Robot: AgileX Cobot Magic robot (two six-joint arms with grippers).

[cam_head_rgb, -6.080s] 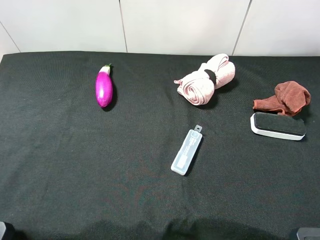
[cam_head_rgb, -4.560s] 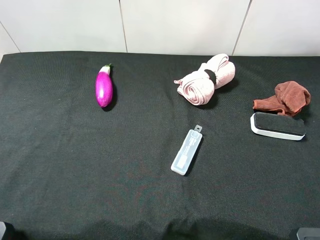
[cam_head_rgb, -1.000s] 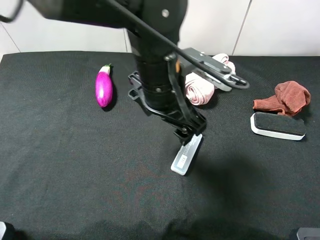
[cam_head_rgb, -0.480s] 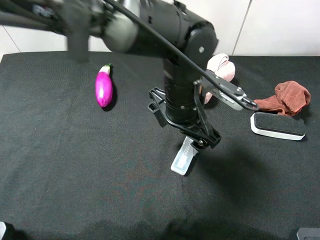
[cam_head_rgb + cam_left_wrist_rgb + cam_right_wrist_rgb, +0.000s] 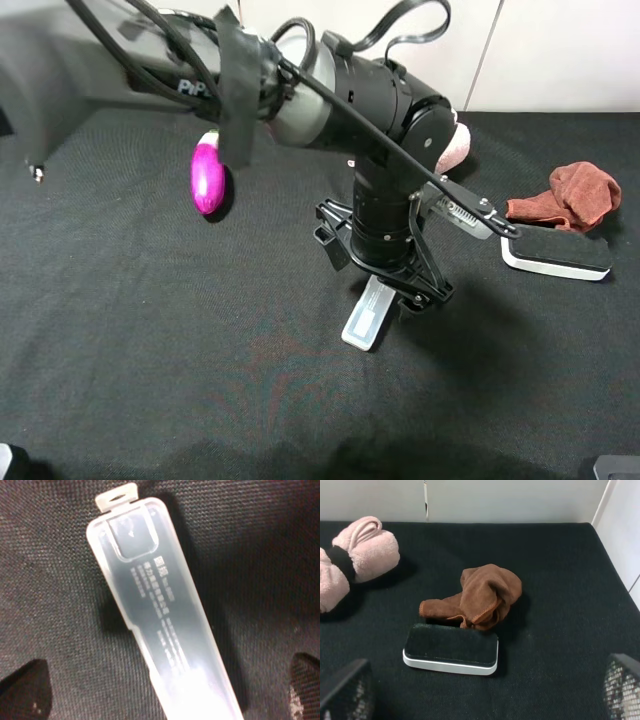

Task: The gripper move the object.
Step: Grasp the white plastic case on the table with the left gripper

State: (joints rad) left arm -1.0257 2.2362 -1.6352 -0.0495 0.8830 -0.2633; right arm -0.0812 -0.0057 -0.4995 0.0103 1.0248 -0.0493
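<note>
The translucent-white plastic case [image 5: 362, 320] lies flat on the black cloth, its tab end hidden under my left gripper [image 5: 388, 285]. That black claw hangs from the bulky black arm that reaches in from the upper left, and it points down right over the case. In the left wrist view the case [image 5: 160, 615] runs between the two dark fingertips [image 5: 25, 690], which stand wide apart on either side without touching it. The holed tab [image 5: 117, 494] shows at one end. My right gripper [image 5: 485, 697] is open and empty, far from the case.
A purple eggplant [image 5: 207, 177] lies at the back left. A rolled pink towel [image 5: 355, 555] lies behind the arm. A brown cloth [image 5: 575, 195] and a white-and-black board eraser [image 5: 556, 252] lie at the right, and both show in the right wrist view, the eraser [image 5: 451, 649] nearer.
The left arm came into view and moved right and down until its open gripper stands over the case. The case has not moved.
</note>
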